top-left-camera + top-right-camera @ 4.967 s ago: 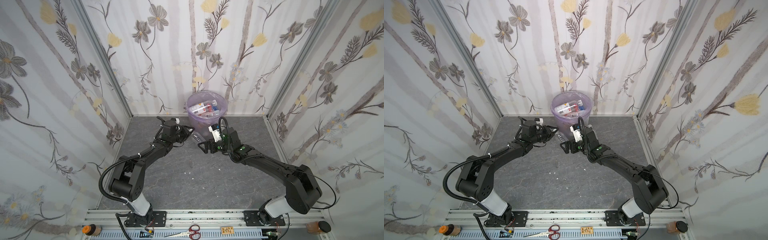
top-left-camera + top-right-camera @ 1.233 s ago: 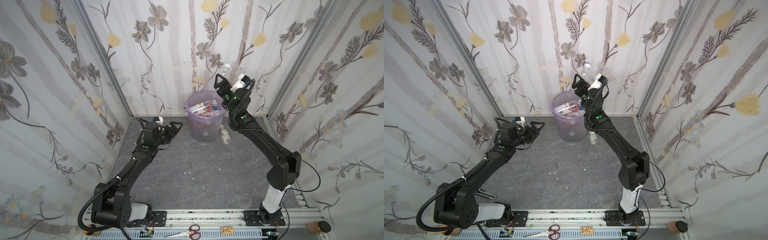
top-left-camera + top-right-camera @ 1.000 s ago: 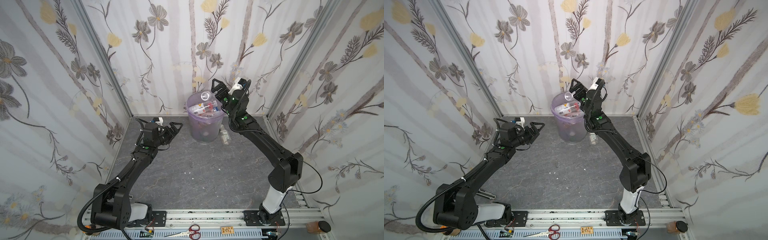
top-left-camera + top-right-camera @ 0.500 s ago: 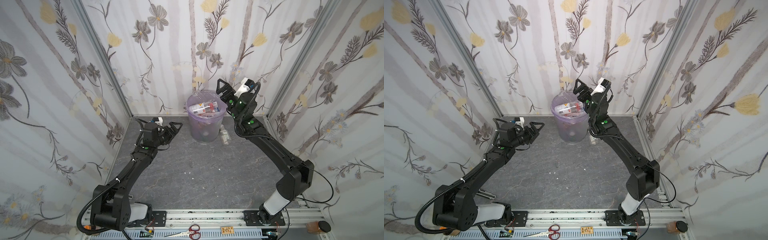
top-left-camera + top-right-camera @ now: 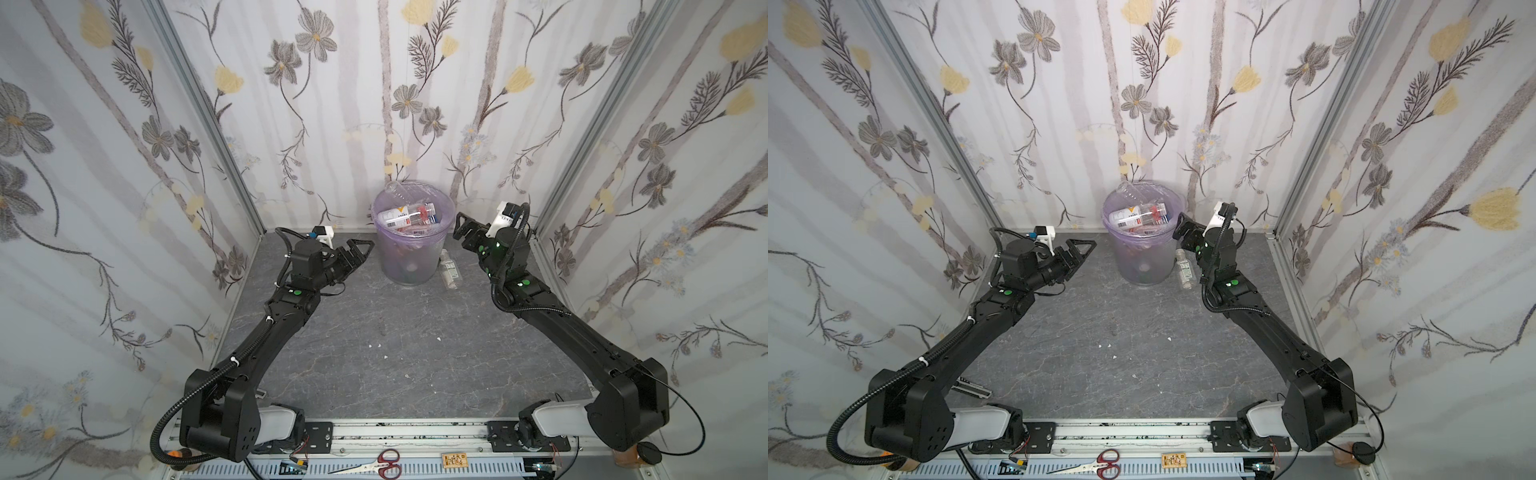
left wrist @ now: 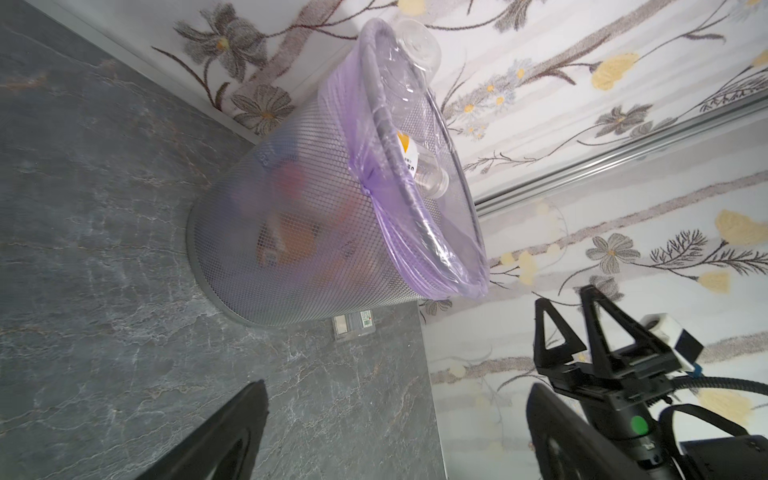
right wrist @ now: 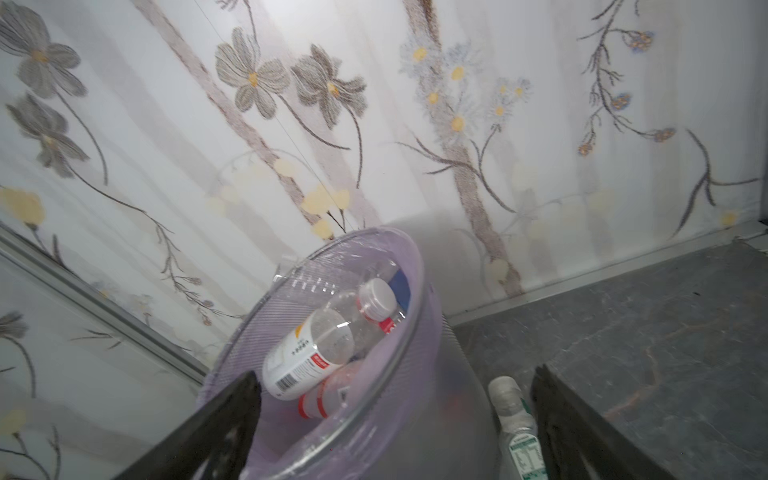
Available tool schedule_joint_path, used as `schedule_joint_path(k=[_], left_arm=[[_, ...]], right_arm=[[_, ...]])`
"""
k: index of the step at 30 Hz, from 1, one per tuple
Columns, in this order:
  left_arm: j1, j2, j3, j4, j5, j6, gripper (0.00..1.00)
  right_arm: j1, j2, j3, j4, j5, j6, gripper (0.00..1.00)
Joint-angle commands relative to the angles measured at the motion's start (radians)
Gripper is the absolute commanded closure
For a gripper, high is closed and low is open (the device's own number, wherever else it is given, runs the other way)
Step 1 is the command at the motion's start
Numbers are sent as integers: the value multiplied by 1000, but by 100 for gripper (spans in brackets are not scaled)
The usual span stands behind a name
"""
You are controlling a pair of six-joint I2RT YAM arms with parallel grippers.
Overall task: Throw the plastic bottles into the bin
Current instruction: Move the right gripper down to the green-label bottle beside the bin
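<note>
Beside the bin (image 5: 399,266), a bottle (image 5: 449,270) (image 5: 1185,267) shows whole only in both top views (end effectors (image 5: 358,249) (image 5: 459,227) wide, empty).

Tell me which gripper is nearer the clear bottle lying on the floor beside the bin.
Right. The right gripper, open, hangs close to the clear bottle, on its right; the left gripper, open, sits on the opposite side of the bin.

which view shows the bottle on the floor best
A top view: the floor bottle lies whole beside the bin. Right wrist crops it at the frame edge; left wrist shows only a sliver behind the bin.
</note>
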Motion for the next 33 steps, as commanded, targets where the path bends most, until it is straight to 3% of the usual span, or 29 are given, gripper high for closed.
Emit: schedule_joint_path(k=[1, 5, 13, 22, 33], left_arm=[[-29, 12, 15, 18, -43, 37, 0], [-58, 30, 8, 26, -56, 27, 0], [-73, 24, -40, 46, -67, -12, 0], [-74, 34, -48, 48, -65, -10, 0], [-67, 46, -48, 49, -56, -3, 0]], right_arm=[[-28, -12, -100, -33, 17, -47, 0], [-47, 60, -130, -95, -11, -77, 0], [-68, 320, -25, -200, -71, -109, 0], [-88, 480, 97, -242, -157, -113, 0], [-99, 592, 177, -280, -173, -116, 3]])
